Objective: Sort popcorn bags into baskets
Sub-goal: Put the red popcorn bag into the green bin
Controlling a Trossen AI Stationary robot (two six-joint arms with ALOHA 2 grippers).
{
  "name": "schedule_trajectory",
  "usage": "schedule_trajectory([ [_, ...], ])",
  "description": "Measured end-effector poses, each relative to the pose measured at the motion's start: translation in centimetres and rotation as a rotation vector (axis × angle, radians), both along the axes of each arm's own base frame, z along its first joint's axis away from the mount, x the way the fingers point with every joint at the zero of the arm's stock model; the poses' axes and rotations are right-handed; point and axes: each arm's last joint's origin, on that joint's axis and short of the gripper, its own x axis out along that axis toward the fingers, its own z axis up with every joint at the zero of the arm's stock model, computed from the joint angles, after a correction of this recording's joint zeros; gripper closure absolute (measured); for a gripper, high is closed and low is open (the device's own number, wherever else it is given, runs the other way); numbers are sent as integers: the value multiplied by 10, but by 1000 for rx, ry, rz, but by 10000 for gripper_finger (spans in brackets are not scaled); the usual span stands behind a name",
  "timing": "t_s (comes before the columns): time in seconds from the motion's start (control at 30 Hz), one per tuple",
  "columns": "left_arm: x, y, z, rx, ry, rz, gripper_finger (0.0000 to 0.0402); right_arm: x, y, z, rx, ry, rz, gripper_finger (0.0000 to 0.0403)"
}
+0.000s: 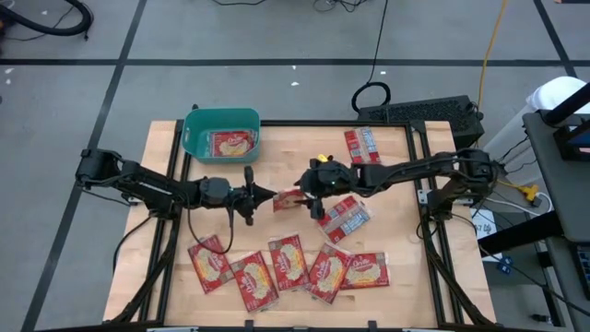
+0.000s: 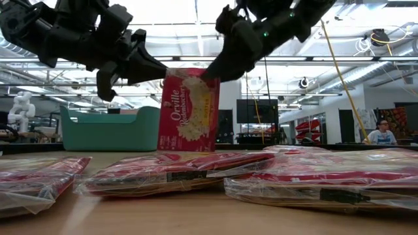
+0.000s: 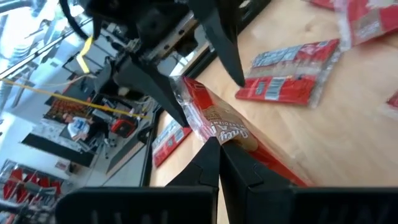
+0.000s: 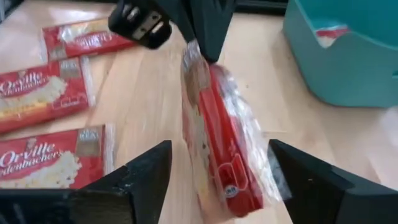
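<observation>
- Mid-handover at the centre of the table (image 1: 387, 198): one popcorn bag (image 2: 189, 111) held on edge, clear of the wood, between the two arms.
- Left gripper (image 1: 263, 195) clamped on the bag's near edge, fingers (image 3: 214, 163) pressed together onto the wrapper with almost no gap.
- Right gripper (image 1: 306, 187) at the bag's opposite end, fingers (image 4: 134, 180) spread wide to either side of the packet, not touching it in the right wrist view; looks like a grip about to be taken.
- Teal basket (image 1: 221, 135) at the far left corner of the table, one packet (image 1: 231, 143) already lying inside; the held bag well apart from it.
- Rest of the bags flat on the table: a row (image 1: 288, 267) along the near edge, one (image 1: 345, 217) under the right arm, one (image 1: 362, 145) near the far right side.
- Step in hand, by judgement: passing the bag from left arm to right.
- Next move calls for closing the right fingers on the crinkled wrapper and parting the left fingers to hand the bag over.
- Thin pinch on a slippery edge: bag likely to pivot or slip if swung fast.
</observation>
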Motion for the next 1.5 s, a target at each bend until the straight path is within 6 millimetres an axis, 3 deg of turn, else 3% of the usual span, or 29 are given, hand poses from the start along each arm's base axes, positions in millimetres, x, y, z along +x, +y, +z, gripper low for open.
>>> schedule_trajectory([
  [0.23, 0, -1, -2, -27, 15, 2, 391, 5, 2, -16, 35, 45, 73, 195],
  [0.47, -1, -1, -3, -141, 17, 27, 392, 6, 2, -19, 34, 53, 73, 326],
  [0.6, -1, 1, -3, -191, -3, 96, 367, 5, 2, -17, 32, 50, 72, 389],
  [0.8, -2, 5, -1, -246, -59, 266, 285, 0, 3, -13, 30, 74, 75, 373],
  [1.07, -3, 11, -3, -604, -137, 381, 206, -9, 3, -15, 85, 40, 32, 396],
  [1.27, -3, 10, -7, -750, -106, 356, 202, -21, 4, -35, 115, -94, -77, 385],
  [1.5, -3, 6, -8, -844, -76, 304, 224, -30, 5, -38, 81, -248, -63, 390],
])
